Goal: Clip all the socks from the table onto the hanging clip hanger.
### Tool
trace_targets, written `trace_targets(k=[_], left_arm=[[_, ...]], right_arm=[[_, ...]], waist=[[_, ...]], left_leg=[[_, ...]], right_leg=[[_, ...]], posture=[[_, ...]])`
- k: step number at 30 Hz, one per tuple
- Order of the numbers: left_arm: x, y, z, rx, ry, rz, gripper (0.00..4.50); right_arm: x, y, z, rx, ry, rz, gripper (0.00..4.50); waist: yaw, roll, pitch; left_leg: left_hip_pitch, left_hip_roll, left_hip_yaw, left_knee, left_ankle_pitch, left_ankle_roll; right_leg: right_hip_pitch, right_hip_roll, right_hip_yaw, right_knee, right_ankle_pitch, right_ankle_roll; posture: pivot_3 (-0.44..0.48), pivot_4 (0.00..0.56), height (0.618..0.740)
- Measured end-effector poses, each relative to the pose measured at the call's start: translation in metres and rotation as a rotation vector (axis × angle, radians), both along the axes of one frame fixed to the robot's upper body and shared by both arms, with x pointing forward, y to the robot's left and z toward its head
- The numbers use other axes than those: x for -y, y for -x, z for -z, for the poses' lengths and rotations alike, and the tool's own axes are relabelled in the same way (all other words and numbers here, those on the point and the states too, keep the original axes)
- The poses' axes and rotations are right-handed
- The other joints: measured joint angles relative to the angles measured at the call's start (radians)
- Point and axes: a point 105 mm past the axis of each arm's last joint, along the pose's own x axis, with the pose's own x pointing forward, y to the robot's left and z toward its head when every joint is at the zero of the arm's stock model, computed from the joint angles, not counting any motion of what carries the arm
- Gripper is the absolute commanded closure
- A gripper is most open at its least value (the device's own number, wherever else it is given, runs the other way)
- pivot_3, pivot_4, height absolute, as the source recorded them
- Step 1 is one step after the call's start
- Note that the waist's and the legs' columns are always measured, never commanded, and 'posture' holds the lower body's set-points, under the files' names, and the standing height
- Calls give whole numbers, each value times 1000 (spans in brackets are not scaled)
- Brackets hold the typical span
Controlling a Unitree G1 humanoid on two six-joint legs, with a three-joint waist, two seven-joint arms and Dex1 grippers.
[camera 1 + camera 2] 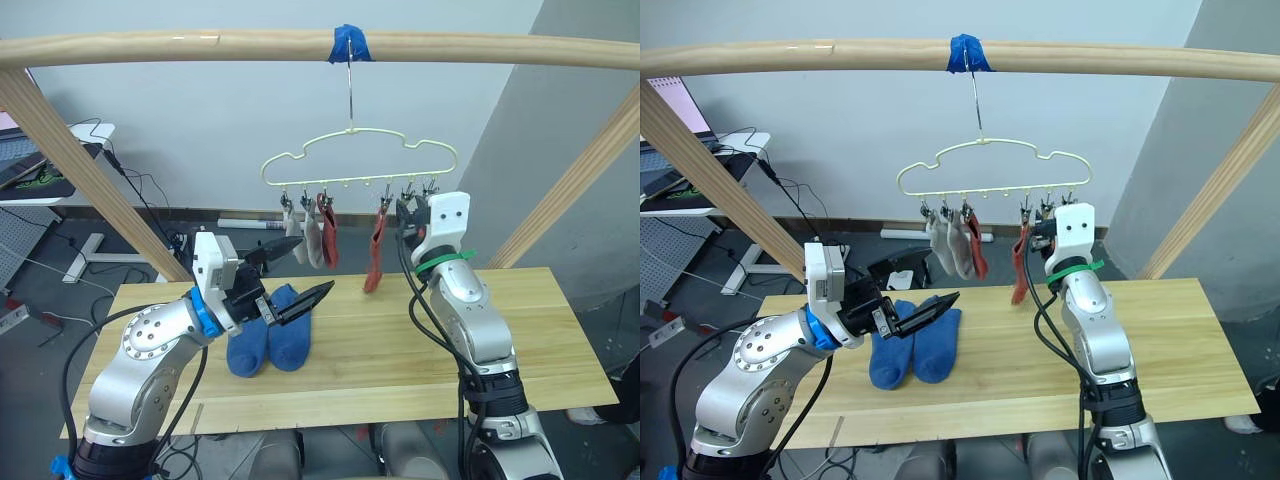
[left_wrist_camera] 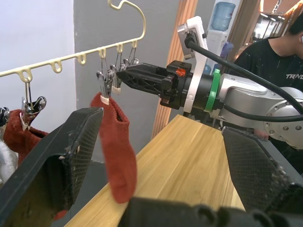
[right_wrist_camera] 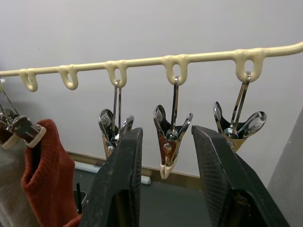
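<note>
The pale yellow-green clip hanger [image 1: 355,160] hangs by its hook from the pole. Two light grey socks [image 1: 308,238] and a rust-red sock [image 1: 328,232] are clipped on its left half. Another rust-red sock [image 1: 375,252] hangs right of the middle. Two blue socks [image 1: 270,338] lie side by side on the table [image 1: 420,350]. My left gripper [image 1: 317,263] is open and empty, high above the blue socks. Raised to the hanger's right end, my right gripper [image 3: 168,132] is open, with a bare metal clip [image 3: 166,158] between its fingers [image 3: 120,179].
A round wooden pole frame [image 1: 200,45] spans overhead, with slanted legs at both sides of the table. Blue tape [image 1: 350,45] marks where the hook hangs. A desk with cables [image 1: 60,160] stands at far left. A person in a black shirt [image 2: 272,52] is beyond the table.
</note>
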Motion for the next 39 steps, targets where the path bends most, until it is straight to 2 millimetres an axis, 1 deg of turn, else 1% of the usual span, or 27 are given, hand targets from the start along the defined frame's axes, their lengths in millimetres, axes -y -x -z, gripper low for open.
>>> trace_targets(k=[10, 16, 22, 27, 34, 39], left_arm=[[2, 1, 1, -4, -1, 11, 0], [2, 1, 1, -4, -2, 12, 0], [2, 2, 2, -8, -2, 11, 0], [2, 2, 2, -7, -1, 11, 0], [5, 5, -4, -1, 41, 32, 0], [5, 4, -4, -1, 42, 30, 0]], right_arm=[[-2, -4, 3, -14, -6, -3, 2796], [-7, -8, -2, 3, -15, -12, 2796], [-8, -9, 1, -4, -20, -10, 2796], [-8, -10, -3, 12, -22, -10, 2796], [-8, -13, -2, 7, -20, -1, 2796], [-9, -13, -7, 23, -23, -4, 2796]], waist=[[0, 0, 0], [0, 0, 0], [1, 0, 0], [1, 0, 0], [1, 0, 0], [1, 0, 0]], left_leg=[[0, 0, 0, 0, 0, 0], [0, 0, 0, 0, 0, 0], [0, 0, 0, 0, 0, 0], [0, 0, 0, 0, 0, 0], [0, 0, 0, 0, 0, 0], [0, 0, 0, 0, 0, 0]], right_leg=[[0, 0, 0, 0, 0, 0], [0, 0, 0, 1, 1, 0], [0, 0, 0, 1, 1, 0], [0, 0, 0, 1, 1, 0], [0, 0, 0, 1, 1, 0], [0, 0, 0, 2, 1, 0]], posture=[[-63, 148, 740], [-61, 149, 740], [-60, 149, 740], [-62, 151, 740], [-60, 154, 740], [-56, 152, 740]])
